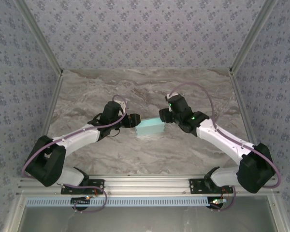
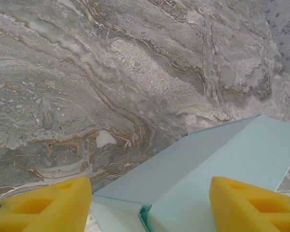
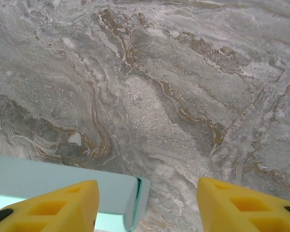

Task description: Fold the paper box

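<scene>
**Paper box mid-fold.** One pale cyan paper box (image 1: 150, 127) lies near the middle of the marble-patterned table (image 1: 183, 154), between the two arms. Its long panels are creased into a low rectangular body. The end seen from the left wrist looks unclosed, so the end flaps are probably yet to be tucked. The left jaws stand wide apart, yellow fingers (image 2: 43, 208) straddling one end of the box and gripping nothing. The right jaws stand a little narrower, yellow fingers (image 3: 53, 205) over the opposite corner, also gripping nothing. Count: one box, two arms, four fingers.
</scene>
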`<action>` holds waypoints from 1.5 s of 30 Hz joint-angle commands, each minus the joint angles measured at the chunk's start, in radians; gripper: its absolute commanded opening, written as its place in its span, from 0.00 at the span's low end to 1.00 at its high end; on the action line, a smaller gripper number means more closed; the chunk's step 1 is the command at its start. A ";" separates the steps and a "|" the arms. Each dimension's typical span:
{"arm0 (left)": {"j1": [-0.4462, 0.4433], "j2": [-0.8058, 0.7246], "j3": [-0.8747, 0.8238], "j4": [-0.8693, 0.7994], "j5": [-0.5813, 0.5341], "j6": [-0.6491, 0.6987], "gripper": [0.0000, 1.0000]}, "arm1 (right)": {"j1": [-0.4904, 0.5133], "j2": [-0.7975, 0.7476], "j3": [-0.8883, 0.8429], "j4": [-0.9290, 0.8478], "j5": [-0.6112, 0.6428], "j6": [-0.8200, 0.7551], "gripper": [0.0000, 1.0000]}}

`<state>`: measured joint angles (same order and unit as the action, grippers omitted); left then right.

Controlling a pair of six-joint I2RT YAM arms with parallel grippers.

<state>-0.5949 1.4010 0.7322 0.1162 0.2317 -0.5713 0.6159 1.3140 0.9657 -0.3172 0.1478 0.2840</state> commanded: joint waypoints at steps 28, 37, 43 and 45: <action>-0.023 0.029 -0.046 -0.090 -0.031 0.027 0.65 | -0.155 0.073 -0.236 0.178 -0.402 0.141 0.48; -0.034 0.049 -0.091 -0.052 -0.030 0.003 0.65 | -0.156 0.069 -0.318 0.216 -0.408 0.156 0.48; -0.036 0.041 -0.075 -0.056 -0.026 0.005 0.65 | -0.154 0.054 -0.308 0.212 -0.416 0.148 0.48; -0.036 0.039 -0.065 -0.062 -0.029 0.005 0.65 | -0.150 0.047 -0.299 0.206 -0.417 0.144 0.49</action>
<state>-0.6155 1.4036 0.6842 0.1772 0.2173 -0.5774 0.4557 1.3411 0.7002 0.0494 -0.2699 0.4416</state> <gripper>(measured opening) 0.651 0.486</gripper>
